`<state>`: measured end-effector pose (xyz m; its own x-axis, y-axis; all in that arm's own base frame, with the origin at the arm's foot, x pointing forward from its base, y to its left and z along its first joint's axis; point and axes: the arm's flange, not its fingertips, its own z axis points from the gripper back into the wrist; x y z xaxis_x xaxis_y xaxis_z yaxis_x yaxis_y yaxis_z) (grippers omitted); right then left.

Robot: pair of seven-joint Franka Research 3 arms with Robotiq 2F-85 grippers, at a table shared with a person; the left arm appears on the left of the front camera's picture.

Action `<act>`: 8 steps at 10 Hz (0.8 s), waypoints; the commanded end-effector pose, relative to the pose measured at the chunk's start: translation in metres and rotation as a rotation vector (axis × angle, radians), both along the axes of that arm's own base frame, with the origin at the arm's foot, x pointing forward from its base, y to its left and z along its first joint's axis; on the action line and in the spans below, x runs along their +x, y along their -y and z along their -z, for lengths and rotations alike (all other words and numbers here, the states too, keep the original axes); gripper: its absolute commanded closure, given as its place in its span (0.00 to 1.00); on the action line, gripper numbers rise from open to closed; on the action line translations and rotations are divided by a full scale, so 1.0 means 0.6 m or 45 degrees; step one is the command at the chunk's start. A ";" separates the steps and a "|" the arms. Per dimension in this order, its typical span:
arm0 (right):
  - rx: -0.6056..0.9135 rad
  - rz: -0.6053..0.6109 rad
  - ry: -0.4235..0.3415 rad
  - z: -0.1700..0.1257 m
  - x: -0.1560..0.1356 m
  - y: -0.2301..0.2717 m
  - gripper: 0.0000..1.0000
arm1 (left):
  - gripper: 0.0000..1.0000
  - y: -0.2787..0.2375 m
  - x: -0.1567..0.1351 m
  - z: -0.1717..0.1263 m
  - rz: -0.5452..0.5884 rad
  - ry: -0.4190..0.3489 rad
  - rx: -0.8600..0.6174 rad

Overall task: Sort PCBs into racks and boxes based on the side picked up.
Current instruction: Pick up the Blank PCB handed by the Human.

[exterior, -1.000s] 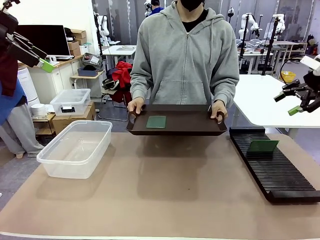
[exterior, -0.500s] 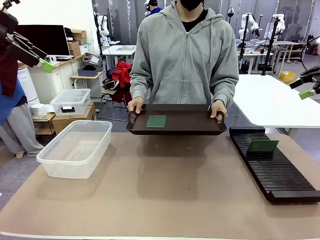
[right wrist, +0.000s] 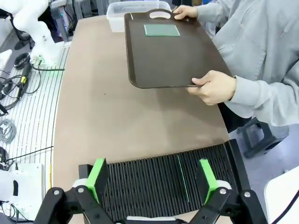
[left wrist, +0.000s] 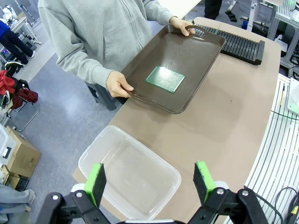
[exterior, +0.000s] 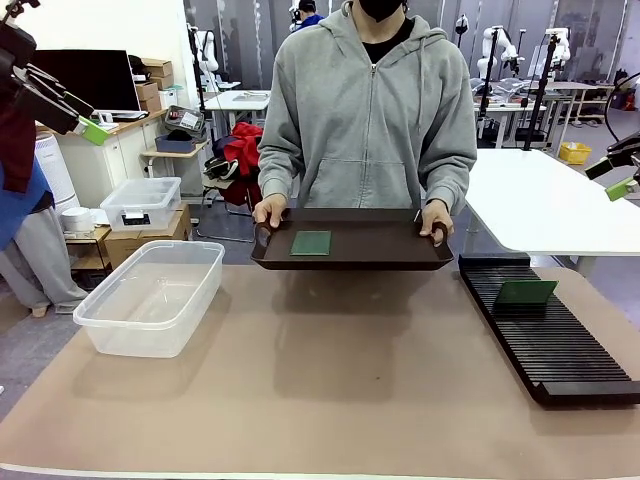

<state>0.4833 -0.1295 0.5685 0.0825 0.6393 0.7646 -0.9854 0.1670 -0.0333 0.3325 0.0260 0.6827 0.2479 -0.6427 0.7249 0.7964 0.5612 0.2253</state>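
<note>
A person's two hands hold a dark brown tray (exterior: pixel 385 247) level above the table's far edge. One green PCB (exterior: pixel 311 243) (left wrist: pixel 165 79) (right wrist: pixel 161 30) lies flat on it. A second PCB (exterior: pixel 526 292) (right wrist: pixel 182 183) stands in a slot of the long black rack (exterior: pixel 548 345) (left wrist: pixel 233 43) (right wrist: pixel 140 184) on the right. The clear box (exterior: pixel 150 297) (left wrist: pixel 128 172) (right wrist: pixel 135 7) sits empty on the left. My left gripper (exterior: pixel 95 123) (left wrist: pixel 150 179) hangs open high above the box. High over the rack, my right gripper (exterior: pixel 612 178) (right wrist: pixel 153 179) is open too.
A smaller clear lidded bin (exterior: pixel 140 203) stands on boxes behind the table at left. A white table (exterior: pixel 545 205) lies beyond the rack. The brown tabletop (exterior: pixel 330 390) between box and rack is bare.
My right gripper has risen and drawn back toward the picture's right edge. The left gripper, the person and the tray have stayed put.
</note>
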 end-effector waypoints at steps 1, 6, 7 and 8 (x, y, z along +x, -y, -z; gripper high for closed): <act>0.098 -0.030 0.006 0.005 0.006 -0.011 0.00 | 0.00 -0.002 0.000 0.002 -0.003 -0.002 -0.004; 0.265 0.181 0.029 -0.036 -0.061 -0.041 0.00 | 0.00 -0.002 0.000 0.002 -0.003 -0.002 -0.004; 0.282 0.179 0.042 -0.047 -0.066 -0.034 0.00 | 0.00 -0.002 0.000 0.002 -0.003 -0.002 -0.004; 0.297 0.226 0.059 -0.044 -0.076 -0.040 0.00 | 0.00 -0.002 0.000 0.002 -0.003 -0.002 -0.004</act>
<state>0.4428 -0.1144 0.6009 0.1205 0.4632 0.8780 -0.9574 0.2881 -0.0206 0.3325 0.0259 0.6827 0.2479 -0.6428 0.7248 0.7964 0.5612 0.2253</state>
